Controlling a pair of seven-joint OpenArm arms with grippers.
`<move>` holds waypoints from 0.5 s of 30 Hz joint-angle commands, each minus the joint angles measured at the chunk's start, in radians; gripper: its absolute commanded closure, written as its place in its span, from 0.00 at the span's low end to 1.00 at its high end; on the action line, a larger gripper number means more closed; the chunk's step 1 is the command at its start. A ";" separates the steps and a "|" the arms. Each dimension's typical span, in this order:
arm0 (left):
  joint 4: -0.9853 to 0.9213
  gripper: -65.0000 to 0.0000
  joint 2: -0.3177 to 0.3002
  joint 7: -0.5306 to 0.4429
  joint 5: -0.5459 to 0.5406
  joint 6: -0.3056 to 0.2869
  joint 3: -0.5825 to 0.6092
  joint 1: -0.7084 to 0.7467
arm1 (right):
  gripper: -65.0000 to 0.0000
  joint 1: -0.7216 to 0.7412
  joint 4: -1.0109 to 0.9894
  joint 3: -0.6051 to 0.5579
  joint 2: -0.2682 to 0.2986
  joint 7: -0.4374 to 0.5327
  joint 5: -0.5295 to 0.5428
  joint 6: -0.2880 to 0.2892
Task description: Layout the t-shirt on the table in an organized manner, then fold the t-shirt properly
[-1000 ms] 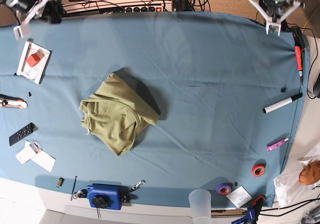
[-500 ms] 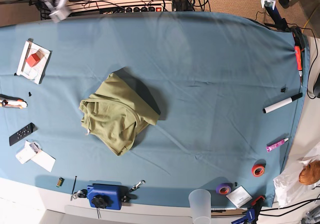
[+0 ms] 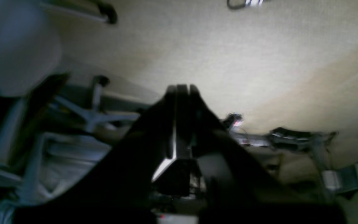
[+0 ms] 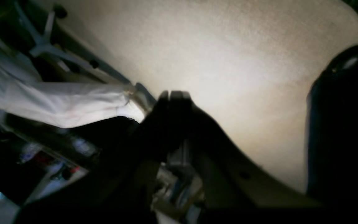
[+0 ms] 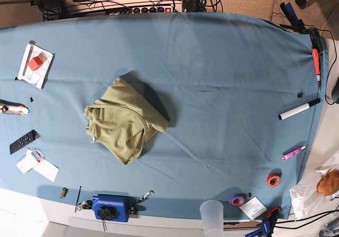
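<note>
The t-shirt (image 5: 125, 121) is seen bunched left of centre on the desk (image 5: 228, 89). Both sets of jaws are pressed together, empty, aimed off the desk. Several layers may be pinched together, since no hem is exposed.

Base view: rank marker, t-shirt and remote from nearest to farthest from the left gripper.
The left gripper is outside the base view; its arm sits on that view's right, so roughly:
1. marker, right edge
2. t-shirt, centre-left
3. remote, far left
</note>
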 commanded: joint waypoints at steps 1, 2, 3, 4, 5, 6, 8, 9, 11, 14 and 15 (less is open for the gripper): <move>-0.020 1.00 -0.005 -0.016 -0.004 -0.013 -0.003 0.002 | 1.00 0.005 -0.032 0.003 0.011 0.003 0.002 0.002; -0.055 1.00 -0.005 -0.037 -0.003 -0.029 -0.003 -0.016 | 1.00 0.024 -0.078 0.004 0.011 0.013 0.002 0.002; -0.092 1.00 -0.005 -0.058 -0.003 -0.043 -0.003 -0.037 | 1.00 0.046 -0.125 0.003 0.011 0.023 0.002 0.002; -0.131 1.00 -0.005 -0.077 -0.003 -0.055 -0.003 -0.058 | 1.00 0.070 -0.170 0.003 0.011 0.037 -0.006 0.002; -0.172 1.00 -0.005 -0.097 -0.003 -0.066 -0.003 -0.080 | 1.00 0.094 -0.215 0.003 0.011 0.052 -0.020 0.002; -0.216 1.00 -0.005 -0.123 -0.003 -0.077 -0.003 -0.103 | 1.00 0.121 -0.261 0.002 0.011 0.068 -0.038 0.002; -0.305 1.00 -0.005 -0.181 -0.003 -0.080 -0.003 -0.151 | 1.00 0.176 -0.359 0.002 0.008 0.091 -0.058 0.002; -0.349 1.00 -0.005 -0.209 -0.003 -0.080 -0.003 -0.176 | 1.00 0.203 -0.411 0.002 0.005 0.099 -0.065 0.002; -0.436 1.00 -0.005 -0.246 -0.003 -0.080 -0.003 -0.228 | 1.00 0.254 -0.517 0.002 -0.006 0.112 -0.072 0.002; -0.555 1.00 -0.005 -0.297 0.002 -0.080 -0.003 -0.299 | 1.00 0.315 -0.672 0.002 -0.025 0.167 -0.072 0.002; -0.592 1.00 -0.005 -0.315 0.014 -0.080 -0.003 -0.319 | 1.00 0.333 -0.716 0.002 -0.032 0.182 -0.073 0.002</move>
